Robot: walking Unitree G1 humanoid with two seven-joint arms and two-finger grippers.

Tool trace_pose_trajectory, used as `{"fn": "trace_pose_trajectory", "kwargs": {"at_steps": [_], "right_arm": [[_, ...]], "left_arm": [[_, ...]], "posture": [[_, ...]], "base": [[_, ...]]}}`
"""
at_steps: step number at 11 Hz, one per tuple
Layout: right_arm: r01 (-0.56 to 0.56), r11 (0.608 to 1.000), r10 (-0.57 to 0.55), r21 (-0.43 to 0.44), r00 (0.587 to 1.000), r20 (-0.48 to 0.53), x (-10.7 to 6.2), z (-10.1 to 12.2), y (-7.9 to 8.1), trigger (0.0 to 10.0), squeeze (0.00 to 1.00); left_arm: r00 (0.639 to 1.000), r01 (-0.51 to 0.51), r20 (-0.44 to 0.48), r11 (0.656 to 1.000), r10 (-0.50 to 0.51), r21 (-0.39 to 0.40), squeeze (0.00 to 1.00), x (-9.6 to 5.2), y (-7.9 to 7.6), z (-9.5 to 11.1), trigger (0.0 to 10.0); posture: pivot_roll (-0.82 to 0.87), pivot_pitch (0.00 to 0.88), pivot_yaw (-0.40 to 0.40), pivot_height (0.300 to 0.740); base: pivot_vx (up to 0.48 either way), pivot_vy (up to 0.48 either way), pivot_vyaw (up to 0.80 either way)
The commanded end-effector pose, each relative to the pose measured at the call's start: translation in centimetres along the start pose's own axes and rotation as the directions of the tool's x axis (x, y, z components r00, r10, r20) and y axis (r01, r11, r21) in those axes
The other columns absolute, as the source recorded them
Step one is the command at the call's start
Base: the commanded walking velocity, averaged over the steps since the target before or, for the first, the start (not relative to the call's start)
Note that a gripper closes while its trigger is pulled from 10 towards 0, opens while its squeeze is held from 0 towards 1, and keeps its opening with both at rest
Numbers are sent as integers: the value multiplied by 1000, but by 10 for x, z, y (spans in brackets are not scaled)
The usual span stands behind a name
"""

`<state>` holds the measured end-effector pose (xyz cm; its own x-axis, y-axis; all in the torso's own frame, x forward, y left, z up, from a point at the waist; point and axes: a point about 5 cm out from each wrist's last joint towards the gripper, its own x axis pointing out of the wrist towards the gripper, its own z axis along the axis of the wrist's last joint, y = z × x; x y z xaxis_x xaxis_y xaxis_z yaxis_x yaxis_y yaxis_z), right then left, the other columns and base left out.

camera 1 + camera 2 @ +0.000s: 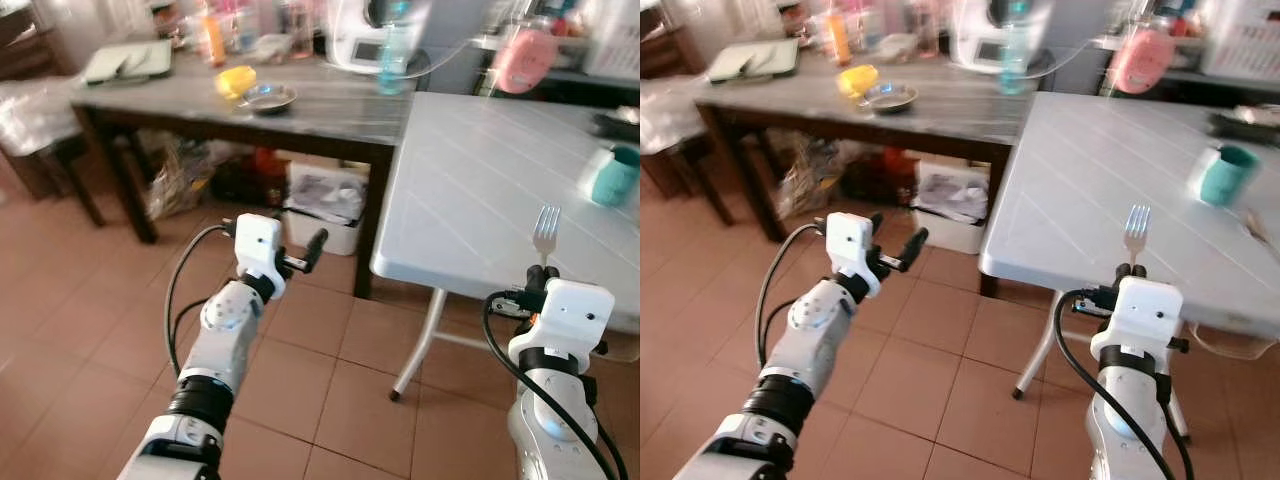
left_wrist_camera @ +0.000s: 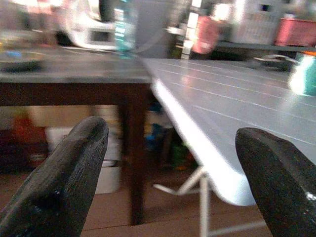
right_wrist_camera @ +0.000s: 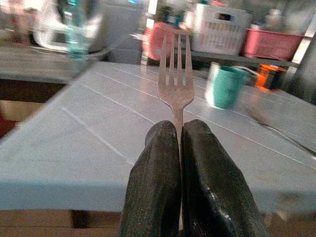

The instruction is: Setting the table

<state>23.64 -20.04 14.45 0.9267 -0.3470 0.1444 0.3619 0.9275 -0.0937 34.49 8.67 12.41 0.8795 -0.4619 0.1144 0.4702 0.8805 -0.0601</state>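
right gripper (image 3: 180,143) is clamped on a fork (image 3: 175,84), handle pinched between the two black fingers (image 3: 155,168), tines pointing forward. fork sits at the near edge of the white folding table (image 1: 480,190), just in front of it and above the tiled floor (image 1: 300,380), not touching the tabletop as far as i can see. left gripper (image 2: 170,163) holds nothing, fingers spread wide apart, raised off the white table's left edge, over the floor and in front of the dark wooden table (image 1: 330,110) that butts against the white one.

on the white table: a teal cup (image 1: 612,175) toward its far right side, well apart from the fork. something dark on a plate or tray at the far right corner (too blurred to name). a thin utensil-like thing lies near the cup in the right wrist view, can't tell what.

on the dark table beside the white one: a yellow object (image 1: 236,79) touching or just beside a small metal dish (image 1: 266,98), a green board (image 1: 128,62) at the far end, bottles and a white appliance (image 1: 362,40) along the back, all blurred. bags and a white box (image 1: 325,205) under it.
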Motion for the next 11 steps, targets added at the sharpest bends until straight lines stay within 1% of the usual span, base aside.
{"fn": "trace_pose_trajectory", "kwargs": {"at_steps": [1, 2, 4, 8, 11], "right_arm": [[18, 1000, -18, -6, 1000, 24, 1, 6, -5, 10000, 0], [19, 1000, -19, -7, 1000, 21, 0, 5, -5, 10000, 0], [16, 1000, -16, -7, 1000, 21, 1, 5, -4, 10000, 0], [12, 1000, -12, -8, 1000, 20, 1, 4, -3, 10000, 0], [6, 1000, -6, -6, 1000, 17, 0, 3, -2, 10000, 0]], "left_arm": [[999, 36, -10, 999, -36, 9, 0, 3, -6, 0, 10000], [999, 52, -8, 998, -52, 20, 0, 3, -8, 0, 10000], [998, 66, -3, 998, -66, 13, 0, 3, -9, 1, 10000], [998, 62, -16, 998, -63, -8, 0, 2, -9, -2, 10000], [997, 67, -23, 998, -67, -15, 0, 2, -10, -3, 10000]], "posture": [[-51, 57, 26, 740], [-51, 56, 27, 740], [-51, 53, 26, 740], [-50, 54, 26, 740], [-55, 59, 24, 740]], "base": [[0, 0, -750], [0, 0, -775], [0, 0, -781], [0, 0, -777], [0, 339, 0]]}}
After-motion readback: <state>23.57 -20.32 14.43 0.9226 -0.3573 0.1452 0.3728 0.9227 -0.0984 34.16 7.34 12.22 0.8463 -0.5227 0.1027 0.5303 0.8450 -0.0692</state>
